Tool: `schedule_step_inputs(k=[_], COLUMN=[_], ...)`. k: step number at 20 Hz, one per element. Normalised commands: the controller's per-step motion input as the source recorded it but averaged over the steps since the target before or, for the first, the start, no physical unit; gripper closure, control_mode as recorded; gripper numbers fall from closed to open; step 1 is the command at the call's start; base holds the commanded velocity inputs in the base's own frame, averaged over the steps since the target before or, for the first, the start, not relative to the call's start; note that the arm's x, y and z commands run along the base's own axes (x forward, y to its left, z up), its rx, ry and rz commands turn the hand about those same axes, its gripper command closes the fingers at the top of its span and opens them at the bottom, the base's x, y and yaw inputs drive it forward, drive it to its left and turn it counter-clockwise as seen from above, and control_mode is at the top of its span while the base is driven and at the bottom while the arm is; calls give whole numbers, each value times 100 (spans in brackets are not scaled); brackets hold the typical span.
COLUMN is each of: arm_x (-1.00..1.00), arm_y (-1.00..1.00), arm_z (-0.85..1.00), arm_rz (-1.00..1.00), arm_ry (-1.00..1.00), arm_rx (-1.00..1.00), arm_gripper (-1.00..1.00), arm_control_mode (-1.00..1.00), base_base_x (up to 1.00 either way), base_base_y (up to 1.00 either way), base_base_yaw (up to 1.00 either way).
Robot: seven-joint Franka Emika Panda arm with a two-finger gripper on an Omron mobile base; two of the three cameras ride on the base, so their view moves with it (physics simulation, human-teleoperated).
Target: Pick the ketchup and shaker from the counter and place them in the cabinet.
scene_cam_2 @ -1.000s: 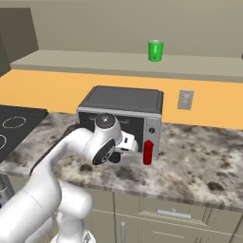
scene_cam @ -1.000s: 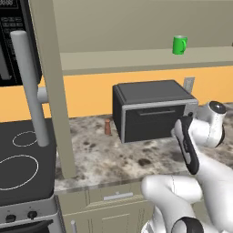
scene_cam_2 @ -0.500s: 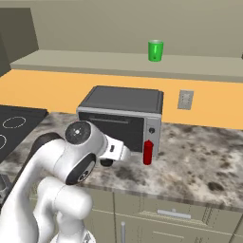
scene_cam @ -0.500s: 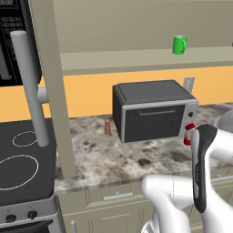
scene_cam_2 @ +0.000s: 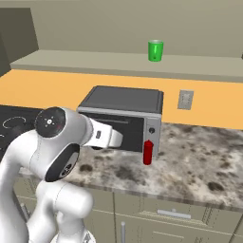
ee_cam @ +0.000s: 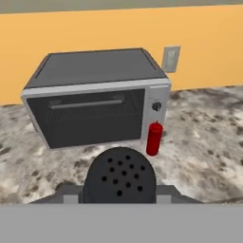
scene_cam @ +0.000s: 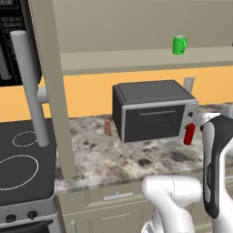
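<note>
My claw [ee_cam: 119, 199] now grips the shaker [ee_cam: 119, 176], lifted clear of the worktop [ee_cam: 204, 137], I think; ketchup [ee_cam: 154, 138] waits by the oven [ee_cam: 95, 97].

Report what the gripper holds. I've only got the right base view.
Observer: In the hand view, the gripper is shut on the black shaker.
Operator: Name anything hidden left of the toaster oven.
Observer: A small reddish-brown shaker stands on the counter there.
Operator: Locate the cabinet door.
Observer: The cabinet door stands open, edge-on, over the counter's left end beside the stovetop.
</note>
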Motion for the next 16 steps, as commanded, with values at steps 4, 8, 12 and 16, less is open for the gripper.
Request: schedule_step_inputs(k=[4, 8, 12, 16], arm_x=[-7, 0, 0, 0], arm_y=[38, 53, 49, 17], arm_z=[78, 36, 35, 56], arm_rz=[0, 1, 3, 3], arm_ry=[-4, -10, -4, -5], arm_rx=[-1, -7, -15, -11], arm_gripper=[100, 100, 100, 100], arm_control_mode=[-100, -100, -100, -100], base_base_x=[0, 0, 0, 0], base_base_y=[0, 0, 0, 0], base_base_yaw=[0, 0, 0, 0])
